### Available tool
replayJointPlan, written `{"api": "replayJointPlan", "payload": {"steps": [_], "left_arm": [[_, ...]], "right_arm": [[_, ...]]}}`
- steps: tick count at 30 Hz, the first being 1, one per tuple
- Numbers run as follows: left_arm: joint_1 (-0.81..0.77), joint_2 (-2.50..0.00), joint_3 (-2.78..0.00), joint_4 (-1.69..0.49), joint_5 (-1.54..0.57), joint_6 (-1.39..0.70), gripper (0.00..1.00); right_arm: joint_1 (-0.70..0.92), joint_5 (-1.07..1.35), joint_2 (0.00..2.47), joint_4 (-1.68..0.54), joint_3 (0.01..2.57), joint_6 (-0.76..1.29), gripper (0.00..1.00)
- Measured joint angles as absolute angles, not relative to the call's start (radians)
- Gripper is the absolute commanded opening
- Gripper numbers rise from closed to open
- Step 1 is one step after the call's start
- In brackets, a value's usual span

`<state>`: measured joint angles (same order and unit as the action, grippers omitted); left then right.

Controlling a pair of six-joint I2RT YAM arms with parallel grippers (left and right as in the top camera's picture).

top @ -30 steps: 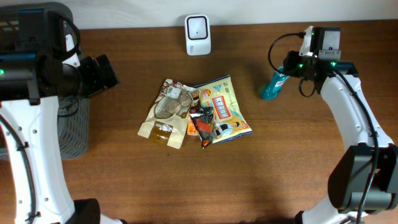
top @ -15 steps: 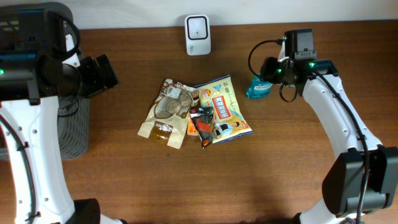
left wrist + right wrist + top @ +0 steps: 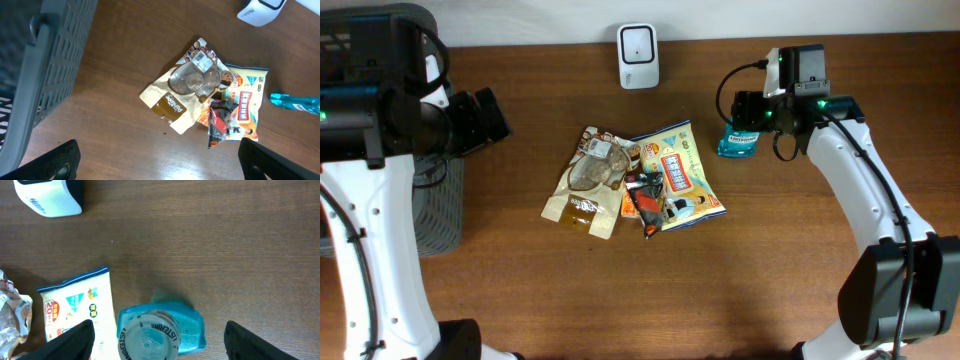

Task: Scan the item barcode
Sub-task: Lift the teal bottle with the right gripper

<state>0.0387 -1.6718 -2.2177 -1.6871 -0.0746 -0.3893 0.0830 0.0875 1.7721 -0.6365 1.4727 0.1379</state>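
A teal mouthwash bottle (image 3: 738,143) with a clear cap (image 3: 148,335) appears to stand upright on the table, right of the snack pile. My right gripper (image 3: 748,108) hovers over it, open; its dark fingers (image 3: 75,342) sit wide on either side of the bottle (image 3: 189,325) without touching it. The white barcode scanner (image 3: 638,42) stands at the table's back edge, also in the right wrist view (image 3: 47,197) and left wrist view (image 3: 260,10). My left gripper (image 3: 485,115) is open and empty at the far left, high above the wood (image 3: 160,165).
A pile of snack packets (image 3: 620,180) lies mid-table, a yellow-blue packet (image 3: 75,310) close beside the bottle. A dark mesh basket (image 3: 435,200) stands at the left edge, under my left arm (image 3: 45,65).
My right arm carried the bottle leftward toward the snack pile, lowered it onto the table and opened its jaws off it. The left arm stayed still.
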Motion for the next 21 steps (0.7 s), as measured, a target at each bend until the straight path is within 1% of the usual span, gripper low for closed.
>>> {"api": "replayJointPlan", "payload": {"steps": [1, 3, 4, 6, 8, 9, 11, 13, 15, 16, 17, 19, 21], "left_arm": [[0.039, -1.672, -2.218, -1.687, -0.075, -0.389, 0.99], [0.039, -1.672, -2.218, -1.687, -0.075, -0.389, 0.99], [0.039, -1.672, -2.218, -1.687, -0.075, -0.389, 0.99], [0.039, -1.672, -2.218, -1.687, -0.075, -0.389, 0.99], [0.039, -1.672, -2.218, -1.687, -0.075, -0.389, 0.99], [0.039, -1.672, -2.218, -1.687, -0.075, -0.389, 0.99], [0.039, -1.672, -2.218, -1.687, -0.075, -0.389, 0.99], [0.039, -1.672, -2.218, -1.687, -0.075, -0.389, 0.99], [0.039, -1.672, -2.218, -1.687, -0.075, -0.389, 0.99], [0.039, -1.672, -2.218, -1.687, -0.075, -0.389, 0.99], [0.039, -1.672, -2.218, -1.687, -0.075, -0.389, 0.99], [0.039, -1.672, -2.218, -1.687, -0.075, -0.389, 0.99], [0.039, -1.672, -2.218, -1.687, -0.075, -0.389, 0.99]], "right_arm": [[0.083, 0.088, 1.774, -0.636, 1.473, 0.133, 0.65], [0.084, 0.091, 1.793, -0.634, 1.473, 0.128, 0.64], [0.085, 0.091, 1.802, -0.634, 1.473, 0.128, 0.61], [0.095, 0.078, 1.822, -0.635, 1.473, 0.126, 0.6], [0.115, 0.045, 1.826, -0.633, 1.473, 0.127, 0.58], [0.129, 0.025, 1.828, -0.626, 1.473, 0.128, 0.51], [0.153, -0.019, 1.828, -0.611, 1.473, 0.125, 0.52], [0.171, -0.068, 1.832, -0.6, 1.474, 0.127, 0.55], [0.173, -0.102, 1.833, -0.594, 1.475, 0.127, 0.56], [0.173, -0.109, 1.833, -0.594, 1.476, 0.127, 0.58], [0.173, -0.116, 1.833, -0.596, 1.477, 0.128, 0.59], [0.173, -0.124, 1.834, -0.638, 1.494, 0.154, 0.59], [0.173, -0.13, 1.836, -0.705, 1.517, 0.232, 0.59]]}}
